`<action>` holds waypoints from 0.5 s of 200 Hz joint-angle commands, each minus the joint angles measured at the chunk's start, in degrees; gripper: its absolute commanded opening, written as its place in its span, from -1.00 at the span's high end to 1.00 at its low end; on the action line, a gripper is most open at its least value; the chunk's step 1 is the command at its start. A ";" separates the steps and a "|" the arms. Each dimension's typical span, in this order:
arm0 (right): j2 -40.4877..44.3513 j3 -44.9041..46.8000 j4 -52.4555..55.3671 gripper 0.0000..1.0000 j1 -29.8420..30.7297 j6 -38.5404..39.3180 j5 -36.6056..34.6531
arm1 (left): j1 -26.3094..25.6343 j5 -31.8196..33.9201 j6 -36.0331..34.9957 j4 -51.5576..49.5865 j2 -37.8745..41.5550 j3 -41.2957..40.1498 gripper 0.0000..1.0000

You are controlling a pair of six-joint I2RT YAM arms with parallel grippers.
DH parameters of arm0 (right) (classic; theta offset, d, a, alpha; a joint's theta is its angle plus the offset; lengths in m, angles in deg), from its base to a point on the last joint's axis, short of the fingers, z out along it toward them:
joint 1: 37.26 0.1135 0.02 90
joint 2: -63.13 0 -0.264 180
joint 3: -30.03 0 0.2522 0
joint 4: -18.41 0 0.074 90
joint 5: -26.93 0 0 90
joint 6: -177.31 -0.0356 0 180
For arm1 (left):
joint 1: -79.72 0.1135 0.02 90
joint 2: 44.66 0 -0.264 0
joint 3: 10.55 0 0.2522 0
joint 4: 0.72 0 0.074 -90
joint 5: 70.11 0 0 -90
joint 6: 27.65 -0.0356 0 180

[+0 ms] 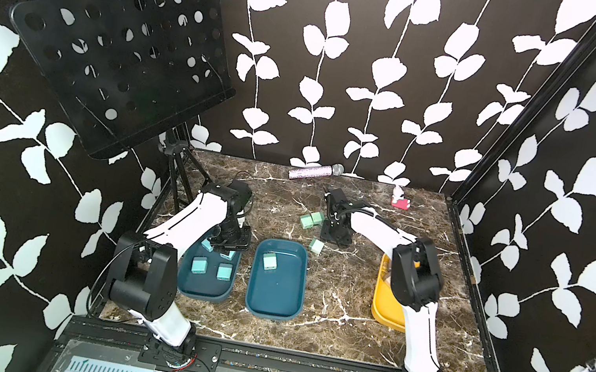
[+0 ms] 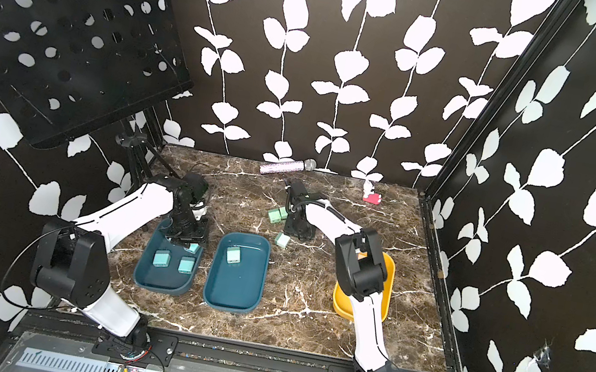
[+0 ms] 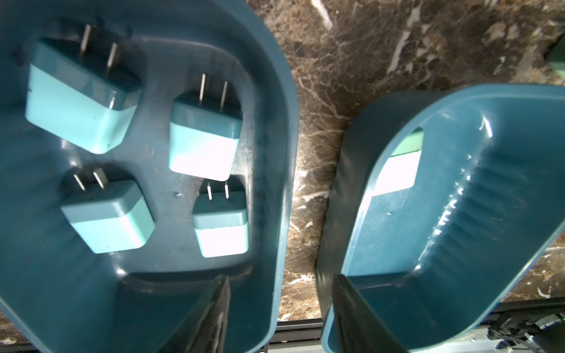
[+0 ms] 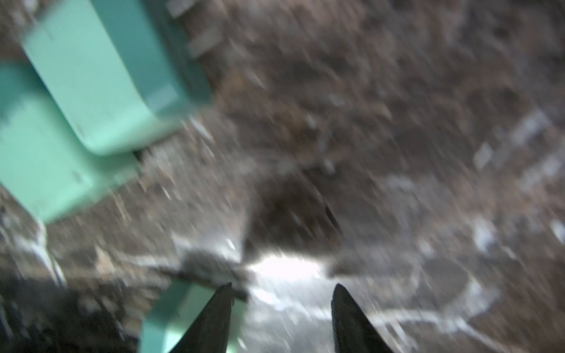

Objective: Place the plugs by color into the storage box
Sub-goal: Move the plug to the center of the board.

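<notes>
Three mint plugs (image 1: 307,222) are sitting loose on the marble table (image 1: 345,286) beside your right gripper (image 4: 282,287), its jaws gaping and gripping nothing. A fourth mint plug (image 1: 269,262) is lying in the middle tray (image 1: 272,309). Four blue plugs (image 3: 203,134) are filling the left tray (image 1: 203,291) under your left gripper (image 3: 280,278), which is half-spread and empty. Your arm's hiding part of the yellow tray (image 1: 383,314).

In both top views you are looking down from high in front, taking in the whole table (image 1: 349,308). Your left wrist camera is peering closely into two trays (image 3: 275,128); the right is hanging just above the table, blurred, beside green plugs (image 4: 85,85).
</notes>
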 commanded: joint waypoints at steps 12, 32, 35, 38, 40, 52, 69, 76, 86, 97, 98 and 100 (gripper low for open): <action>11.71 9.91 -2.33 -0.04 0.34 -0.40 -0.41 | -0.03 -1.08 0.74 0.63 0.44 -0.52 -0.13; 15.98 13.13 -2.47 -0.09 0.60 2.22 0.58 | -0.05 -1.56 1.14 1.27 -0.04 -0.51 -0.12; 16.52 13.32 -2.59 -0.10 0.66 2.90 0.86 | -0.05 -1.65 1.19 1.26 -0.15 -0.47 -0.12; 16.79 13.50 -2.65 -0.11 0.65 3.29 1.08 | -0.05 -1.68 1.23 1.33 -0.25 -0.38 -0.12; 17.17 13.69 -2.88 -0.13 0.72 3.84 1.42 | -0.05 -1.88 1.23 1.37 -0.33 -0.29 -0.13; 17.81 13.75 -3.38 -0.20 0.89 6.16 3.70 | 0.00 -1.91 1.16 1.33 -0.91 0.22 -0.12; 16.46 11.33 -1.81 -0.27 1.82 9.61 5.46 | 0.00 -2.11 0.95 1.20 -1.73 1.18 -0.13; 15.56 10.08 -0.75 -0.29 2.60 11.06 5.10 | -0.05 -2.12 0.90 1.00 -2.05 1.63 -0.13; 14.02 8.28 0.10 -0.30 3.74 12.96 4.96 | -0.05 -2.10 0.71 0.73 -2.36 2.29 -0.13; 12.11 6.23 0.83 -0.31 5.02 14.32 4.79 | -0.06 -1.93 0.53 0.31 -2.50 2.88 -0.12; 12.02 6.06 0.87 -0.31 5.12 14.43 4.74 | -0.05 -1.92 0.53 0.29 -2.53 2.90 -0.12; 11.57 5.73 1.07 -0.31 5.30 14.56 4.66 | -0.05 -1.88 0.49 0.21 -2.55 2.99 -0.12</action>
